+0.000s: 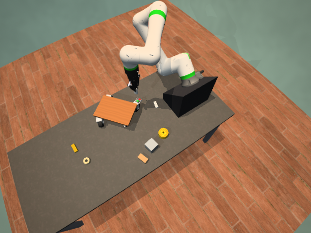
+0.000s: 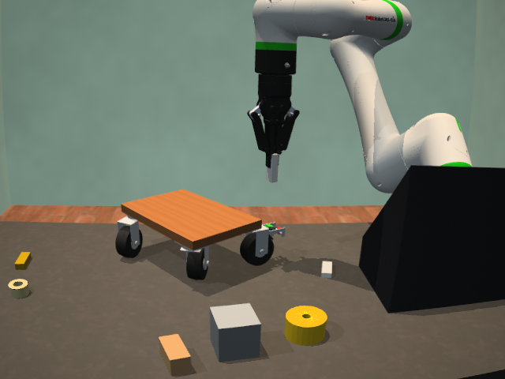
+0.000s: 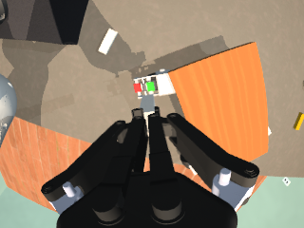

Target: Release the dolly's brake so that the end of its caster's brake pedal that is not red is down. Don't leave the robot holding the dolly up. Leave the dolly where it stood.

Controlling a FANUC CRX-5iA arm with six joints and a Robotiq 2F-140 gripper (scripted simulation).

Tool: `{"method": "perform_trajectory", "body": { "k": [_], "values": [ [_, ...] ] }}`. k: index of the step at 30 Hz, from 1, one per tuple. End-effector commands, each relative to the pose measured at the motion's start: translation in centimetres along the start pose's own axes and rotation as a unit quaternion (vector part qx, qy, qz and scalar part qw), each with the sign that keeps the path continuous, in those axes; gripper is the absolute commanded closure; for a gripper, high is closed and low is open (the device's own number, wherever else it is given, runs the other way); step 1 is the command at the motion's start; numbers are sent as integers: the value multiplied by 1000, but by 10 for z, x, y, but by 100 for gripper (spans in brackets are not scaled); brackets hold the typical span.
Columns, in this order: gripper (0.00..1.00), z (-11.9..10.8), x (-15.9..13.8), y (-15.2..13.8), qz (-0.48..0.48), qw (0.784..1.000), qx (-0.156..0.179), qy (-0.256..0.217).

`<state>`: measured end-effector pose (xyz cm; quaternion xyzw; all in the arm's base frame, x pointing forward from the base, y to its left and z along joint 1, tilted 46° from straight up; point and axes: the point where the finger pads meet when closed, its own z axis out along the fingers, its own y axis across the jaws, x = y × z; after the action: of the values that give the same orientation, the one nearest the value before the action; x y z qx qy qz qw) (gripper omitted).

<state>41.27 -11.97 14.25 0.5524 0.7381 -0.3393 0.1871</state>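
Inventory as I read it from my station, every place taken from the dolly.

1. Bench (image 1: 62,190): dark grey top carrying all items below.
2. Black pedestal (image 2: 440,236): on the bench, well to the pedal side of the dolly; I see the white arm (image 2: 367,102) rise from it and reach over toward the dolly.
3. Dolly (image 2: 191,214): orange wooden deck on black casters, all wheels on the bench. It stands near the bench's far edge in the top view.
4. Gripper (image 2: 272,173): hangs pointing down, above the dolly's pedal corner and clear of it, with open air between. I find the jaws closed on a small light-grey bar, which sticks out past the fingertips.
5. Grey cube (image 2: 235,331): in front of the dolly in the exterior view, well apart from it.
6. Yellow ring (image 2: 305,324): just beside the grey cube, on the pedestal side.
7. Orange block (image 2: 175,352): just beside the cube, on the other side.
8. Brake pedal (image 2: 273,225): on the caster at the dolly's corner nearest the pedestal, sticking out past the deck edge, one end green and one end red. In the wrist view it lies just ahead of the closed fingertips. I cannot tell which end is lower.
9. Small white block (image 2: 327,269): between the dolly and the pedestal.
10. Small yellow block (image 2: 22,260) and cream ring (image 2: 18,287): close together, well apart from the dolly on its far side from the pedestal.
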Motion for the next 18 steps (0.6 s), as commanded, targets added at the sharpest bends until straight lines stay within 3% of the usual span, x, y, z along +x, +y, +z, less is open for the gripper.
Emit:
{"method": "perform_trajectory", "body": {
  "k": [1, 9, 18],
  "values": [
    [100, 1, 0, 0, 30, 1000, 0, 0],
    [100, 4, 0, 0, 173, 985, 0, -1],
    [100, 14, -1, 0, 434, 901, 0, 3]
  ]
}}
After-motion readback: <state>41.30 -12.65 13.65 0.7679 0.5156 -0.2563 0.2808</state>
